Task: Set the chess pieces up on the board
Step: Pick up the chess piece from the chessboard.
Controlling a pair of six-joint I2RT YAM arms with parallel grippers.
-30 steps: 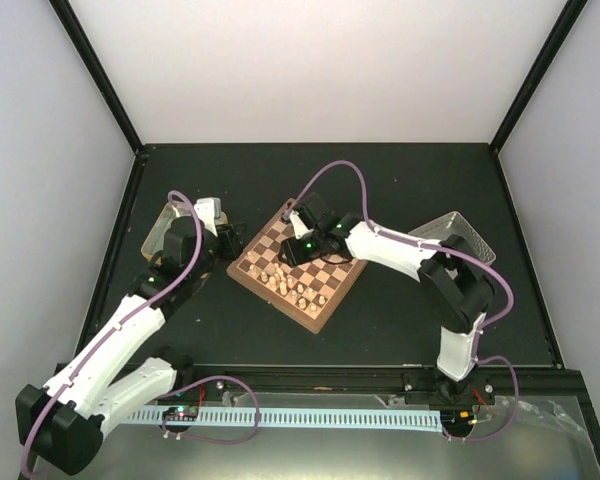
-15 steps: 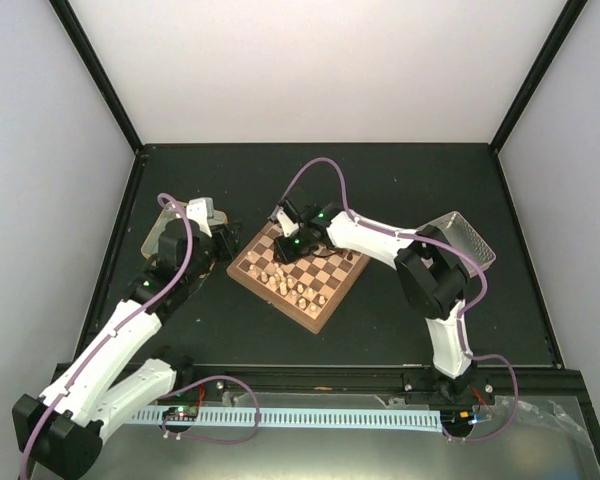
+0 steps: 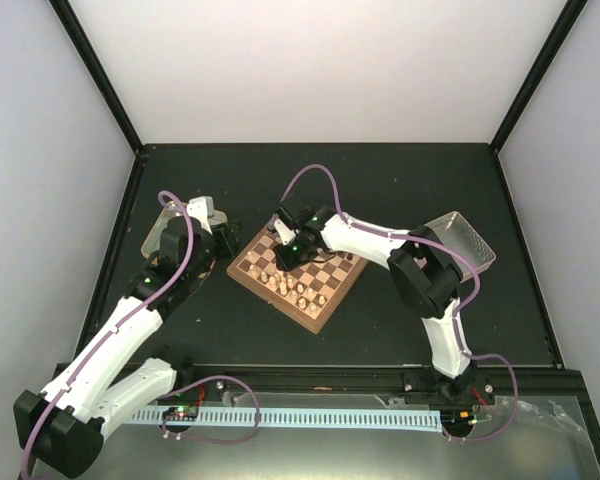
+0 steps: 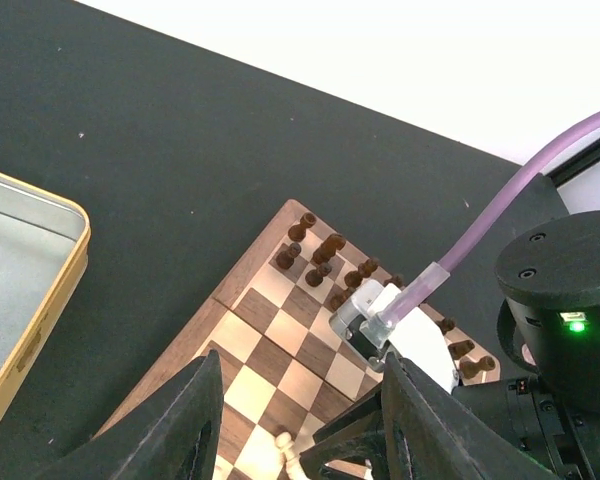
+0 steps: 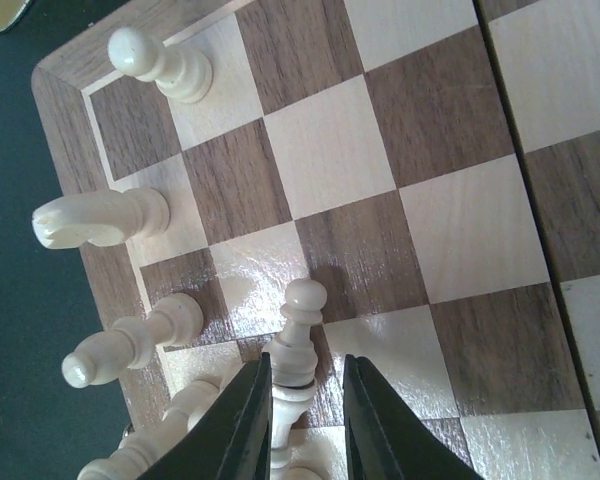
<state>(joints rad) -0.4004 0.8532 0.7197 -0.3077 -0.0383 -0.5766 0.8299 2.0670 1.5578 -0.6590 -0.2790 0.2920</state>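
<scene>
The board (image 3: 325, 278) lies tilted in mid-table. Cream chess pieces (image 3: 292, 288) stand along its near-left side; dark pieces (image 4: 320, 262) stand along the far side. My right gripper (image 3: 283, 243) is low over the board's left corner. In the right wrist view its jaws (image 5: 308, 400) are slightly open around an upright cream piece (image 5: 298, 345), which touches the left finger and has a gap to the right one. Other cream pieces (image 5: 105, 218) stand along the board's edge. My left gripper (image 4: 300, 440) is open and empty, in the air between the left tray and the board.
A gold-rimmed metal tray (image 3: 163, 226) sits left of the board, under my left arm; it also shows in the left wrist view (image 4: 25, 270). A silver tray (image 3: 463, 236) sits at the right. My right wrist and its purple cable (image 4: 405, 325) hang over the board.
My right gripper has lowered over the board's left corner. My left arm has shifted slightly, staying beside the left tray.
</scene>
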